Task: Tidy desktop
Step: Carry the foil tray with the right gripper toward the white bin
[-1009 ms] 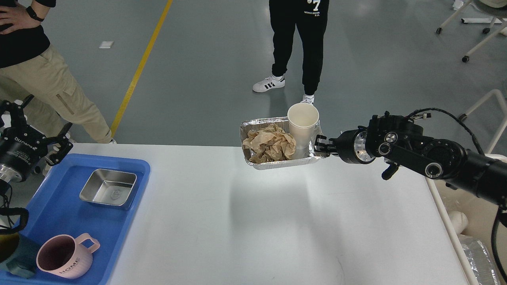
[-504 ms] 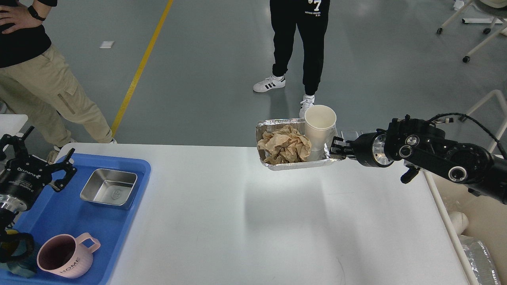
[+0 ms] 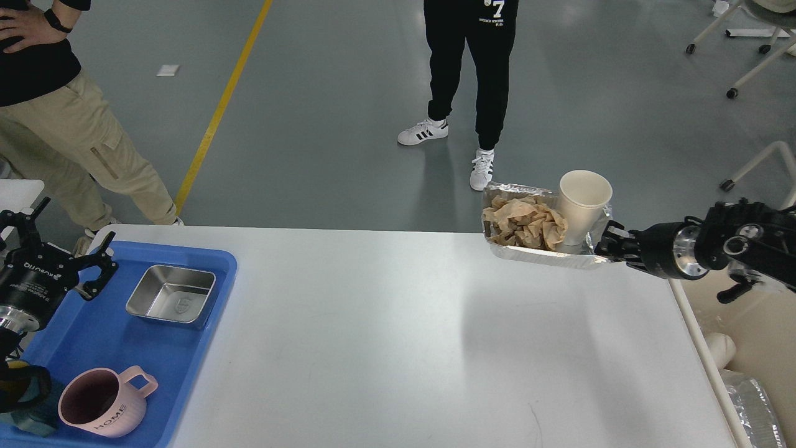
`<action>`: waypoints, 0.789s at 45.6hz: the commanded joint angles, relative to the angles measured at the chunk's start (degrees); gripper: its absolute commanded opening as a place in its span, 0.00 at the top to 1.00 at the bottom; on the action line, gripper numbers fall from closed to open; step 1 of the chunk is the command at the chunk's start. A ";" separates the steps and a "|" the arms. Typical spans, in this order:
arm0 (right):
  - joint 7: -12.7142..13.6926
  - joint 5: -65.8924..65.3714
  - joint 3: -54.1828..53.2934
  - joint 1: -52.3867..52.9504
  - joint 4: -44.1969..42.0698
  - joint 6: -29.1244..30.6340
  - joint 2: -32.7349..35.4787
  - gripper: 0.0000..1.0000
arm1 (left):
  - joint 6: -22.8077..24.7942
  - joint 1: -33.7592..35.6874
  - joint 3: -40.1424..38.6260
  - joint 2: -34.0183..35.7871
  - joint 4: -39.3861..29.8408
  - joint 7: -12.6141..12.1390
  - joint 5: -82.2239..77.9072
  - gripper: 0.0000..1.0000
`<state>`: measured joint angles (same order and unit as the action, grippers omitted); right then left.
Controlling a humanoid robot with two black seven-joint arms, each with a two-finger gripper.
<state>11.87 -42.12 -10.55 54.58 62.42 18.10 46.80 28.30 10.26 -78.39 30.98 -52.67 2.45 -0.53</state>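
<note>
The white desktop [image 3: 398, 336] fills the lower view. Above its far right corner my right gripper [image 3: 606, 244] is shut on the right rim of a foil tray [image 3: 541, 254], holding it off the surface. Crumpled brown paper [image 3: 523, 221] and an upright white paper cup [image 3: 582, 198] sit in the foil tray. My left gripper [image 3: 65, 246] hovers open over the far left corner of a blue tray [image 3: 112, 336], holding nothing.
The blue tray carries a steel dish [image 3: 171, 303] and a pink mug [image 3: 106, 401]. A cream bin [image 3: 740, 348] with foil trash stands beside the desktop's right edge. Two people [image 3: 469, 74] stand beyond the far edge.
My right arm has carried the foil tray with paper and cup to the right, toward the desktop's right edge. The left gripper has drawn lower and closer to the near edge.
</note>
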 commanded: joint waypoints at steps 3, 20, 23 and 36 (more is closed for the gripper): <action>-0.09 6.96 -0.87 -2.54 0.59 -0.17 7.33 1.00 | -0.09 0.11 0.17 -0.05 -0.15 0.01 -0.09 0.02; -0.26 18.47 -0.96 -5.45 -0.29 -0.70 17.62 1.00 | 0.08 0.02 0.26 -0.22 -0.24 0.01 -0.09 0.02; -0.35 20.06 -0.96 -5.45 -0.29 -0.70 18.85 1.00 | 0.00 -0.07 0.34 -0.13 -0.15 0.01 -0.09 0.02; -3.60 20.76 -0.26 -5.45 -1.51 -0.61 22.46 1.00 | 0.43 -0.42 0.17 0.04 -0.06 0.01 -0.09 0.02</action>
<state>10.68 -21.33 -11.41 49.13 62.04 17.32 68.21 28.47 9.99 -78.13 31.00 -52.85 2.46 -0.63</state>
